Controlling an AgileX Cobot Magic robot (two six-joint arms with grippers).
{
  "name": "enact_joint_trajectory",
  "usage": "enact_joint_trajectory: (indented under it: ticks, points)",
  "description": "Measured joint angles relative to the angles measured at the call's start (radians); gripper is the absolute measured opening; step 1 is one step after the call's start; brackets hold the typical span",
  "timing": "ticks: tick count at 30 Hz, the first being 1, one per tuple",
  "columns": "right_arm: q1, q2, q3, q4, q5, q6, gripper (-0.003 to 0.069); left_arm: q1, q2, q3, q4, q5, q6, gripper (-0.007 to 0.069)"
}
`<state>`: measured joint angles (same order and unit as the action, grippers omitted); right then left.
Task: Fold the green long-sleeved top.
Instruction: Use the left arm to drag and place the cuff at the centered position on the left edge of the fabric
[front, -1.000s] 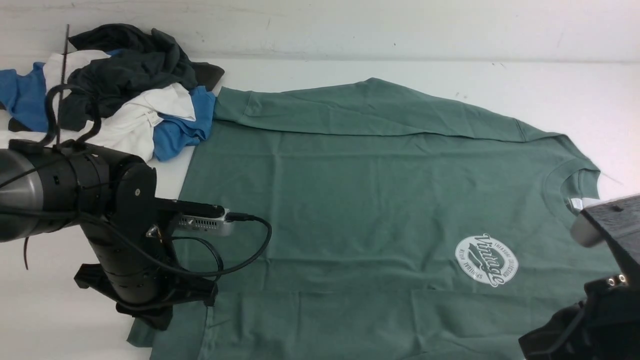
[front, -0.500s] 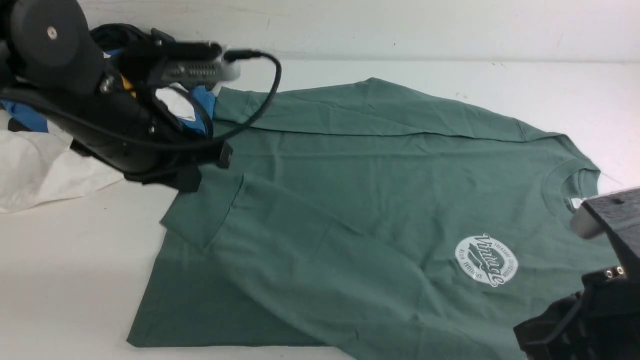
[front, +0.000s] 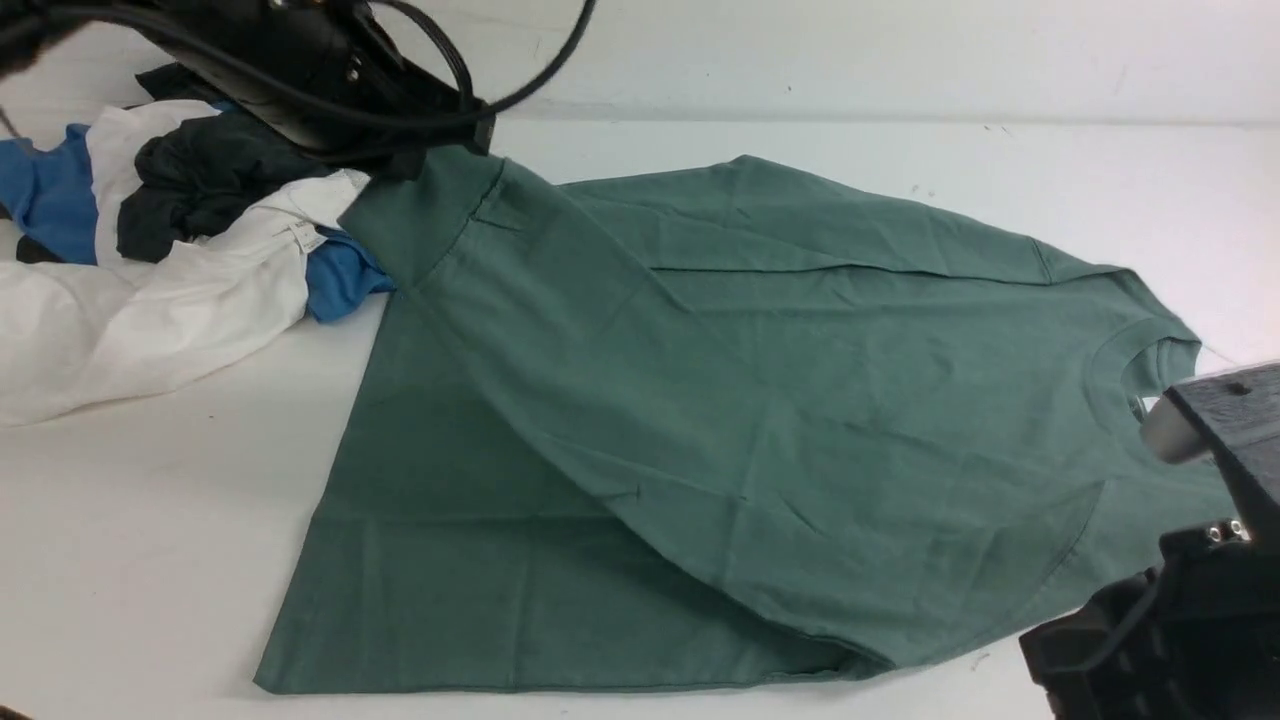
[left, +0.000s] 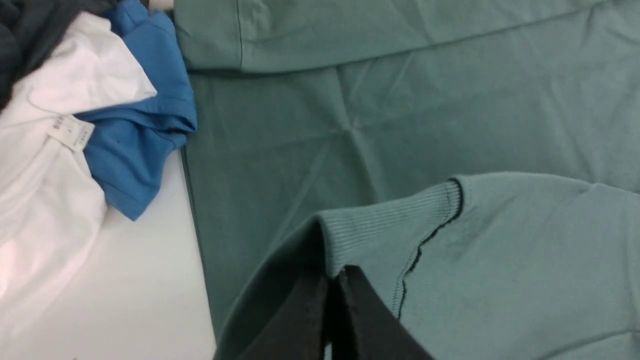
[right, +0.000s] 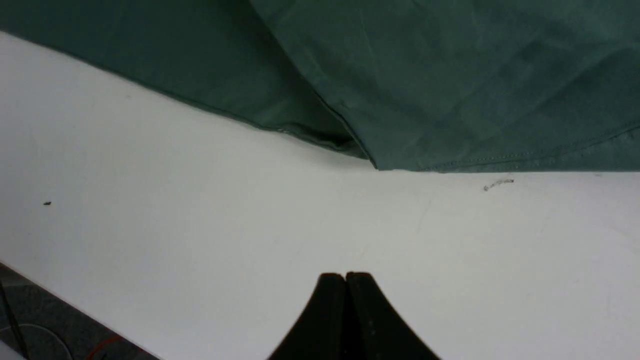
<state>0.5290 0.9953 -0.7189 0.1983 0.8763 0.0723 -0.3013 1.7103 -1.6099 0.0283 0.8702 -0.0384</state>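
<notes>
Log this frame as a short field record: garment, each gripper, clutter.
garment: green long-sleeved top, flat on the white table, one sleeve pulled diagonally across its body
left gripper: shut on the sleeve cuff, lifted beside the clothes pile
right gripper: shut, empty, above the table by the top's near edge
clutter: blue, white and dark grey garments, far left

The left arm (front: 300, 60) is glossy black, with black cables (front: 445, 45) looping off it. The right arm (front: 1230, 420) is matte black, with a silver cylinder (front: 1165, 440) and two bright screws (front: 1225, 531). The left tool (left: 334, 280) and right tool (right: 345, 277) have tapered black fingers.
</notes>
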Motion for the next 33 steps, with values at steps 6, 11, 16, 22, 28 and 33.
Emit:
enact_joint_trajectory:
  ticks: [6, 11, 16, 22, 28, 33]
  points:
    - [0.000, 0.000, 0.000, 0.000, 0.001, 0.000, -0.0011, 0.000, 0.126, 0.000, 0.056, -0.006, -0.007, -0.0003]
    - [0.000, 0.001, -0.003, -0.008, 0.008, 0.000, -0.0010, 0.000, 0.179, 0.000, 0.097, -0.015, -0.020, -0.0003]
    - [0.001, 0.055, -0.081, -0.018, 0.075, -0.008, -0.0008, 0.001, 0.218, 0.000, 0.135, -0.042, -0.023, -0.0003]
    - [0.077, 0.272, -0.199, -0.083, 0.139, -0.004, 0.0015, 0.040, 0.280, -0.007, 0.150, -0.060, -0.051, -0.0003]
    - [0.106, 0.496, -0.262, -0.221, 0.103, 0.064, 0.0180, 0.073, 0.294, -0.007, 0.153, -0.057, -0.067, -0.0003]
    - [0.106, 0.610, -0.297, -0.234, 0.060, 0.072, 0.0343, 0.073, 0.295, -0.007, 0.144, -0.057, -0.067, -0.0003]
